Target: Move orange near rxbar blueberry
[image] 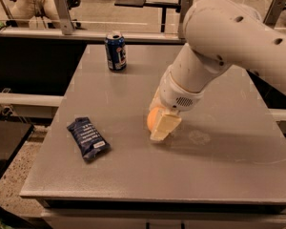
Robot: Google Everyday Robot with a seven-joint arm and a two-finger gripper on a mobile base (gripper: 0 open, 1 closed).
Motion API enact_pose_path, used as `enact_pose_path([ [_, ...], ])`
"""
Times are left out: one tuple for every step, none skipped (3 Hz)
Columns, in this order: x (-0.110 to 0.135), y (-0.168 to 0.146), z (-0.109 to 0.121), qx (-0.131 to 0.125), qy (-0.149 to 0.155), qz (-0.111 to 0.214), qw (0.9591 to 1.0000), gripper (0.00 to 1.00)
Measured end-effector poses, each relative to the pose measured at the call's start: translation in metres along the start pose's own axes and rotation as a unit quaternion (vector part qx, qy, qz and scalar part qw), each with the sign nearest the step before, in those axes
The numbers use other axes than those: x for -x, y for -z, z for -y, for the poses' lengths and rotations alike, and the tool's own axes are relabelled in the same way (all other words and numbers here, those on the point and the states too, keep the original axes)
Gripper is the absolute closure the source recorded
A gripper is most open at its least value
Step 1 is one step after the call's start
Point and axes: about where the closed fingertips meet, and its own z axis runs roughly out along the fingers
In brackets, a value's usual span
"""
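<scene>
The orange (152, 119) sits on the grey table (219, 171) near its middle, mostly hidden behind my gripper (158, 129). Only its left side shows. My gripper reaches down from the big white arm (229, 37) at the right and is set right at the orange, low at the table top. The rxbar blueberry (88, 138), a flat dark navy wrapper with white print, lies at the front left of the table, about a hand's width left of the orange.
An upright blue soda can (115, 51) stands at the table's back left. Behind the table run a rail and desks with chairs. The floor drops away past the table's left edge (47, 147).
</scene>
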Motion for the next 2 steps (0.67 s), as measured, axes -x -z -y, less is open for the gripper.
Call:
enact_pose_path([
  [0.008,0.002,0.003,0.002,0.01,-0.001,0.9999,0.7],
  [0.032,0.005,0.012,0.004,0.028,0.011,0.9995,0.94],
])
